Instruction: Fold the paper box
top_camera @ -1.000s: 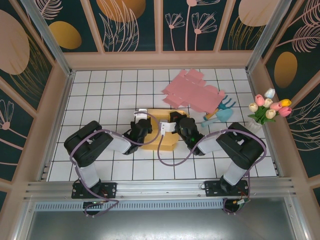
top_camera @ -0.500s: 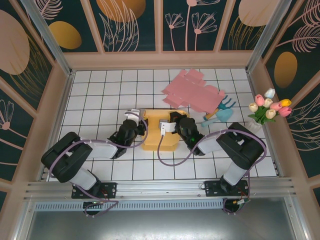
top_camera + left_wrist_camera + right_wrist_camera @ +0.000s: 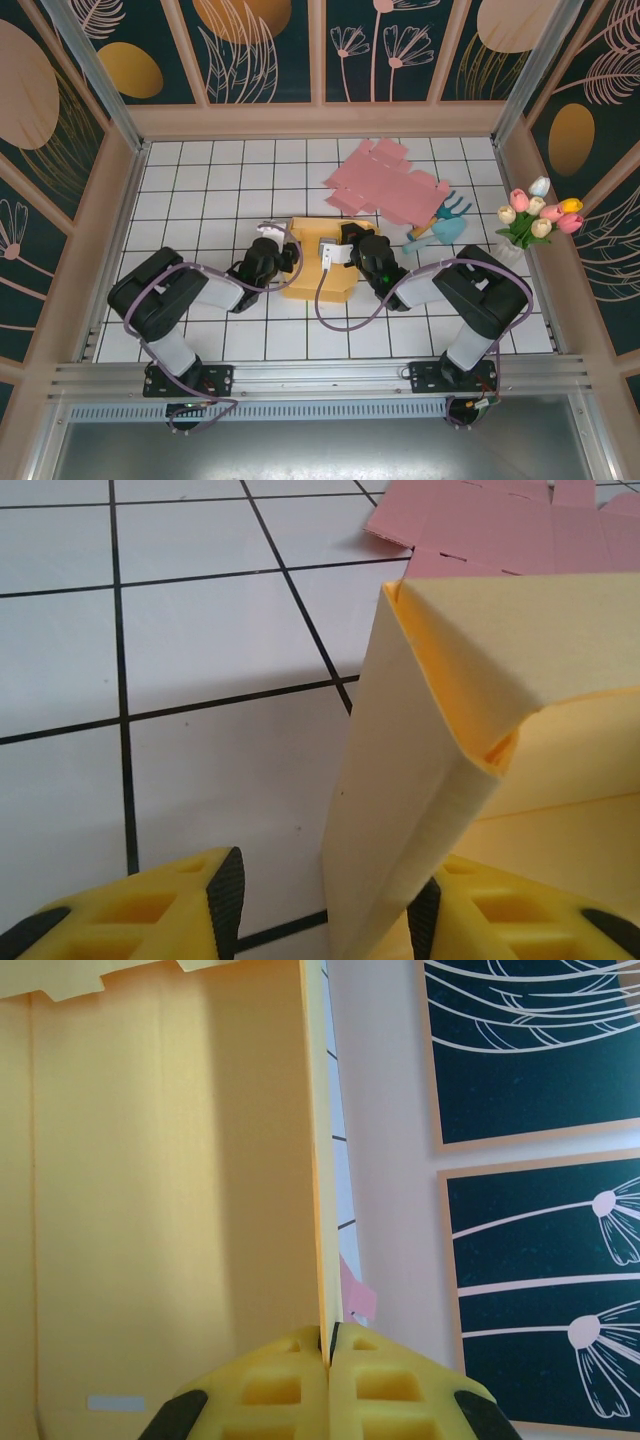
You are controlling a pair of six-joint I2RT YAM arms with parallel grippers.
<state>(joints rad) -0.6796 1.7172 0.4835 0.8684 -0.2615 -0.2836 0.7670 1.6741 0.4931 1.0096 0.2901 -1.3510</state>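
The worktop (image 3: 200, 190) is a white surface ruled into squares by thin black lines, closed in by wooden-framed walls on three sides. Near its middle sits a yellow paper box (image 3: 318, 262), partly folded, with one wall standing upright off the tiles (the left wrist view shows that wall's doubled edge close up). Behind it and to the right, a pink unfolded sheet (image 3: 385, 185) of cut card lies flat. Just beside the pink sheet's right corner lie small blue toy garden tools (image 3: 443, 222). At the right edge stands a bunch of tulips (image 3: 537, 213).
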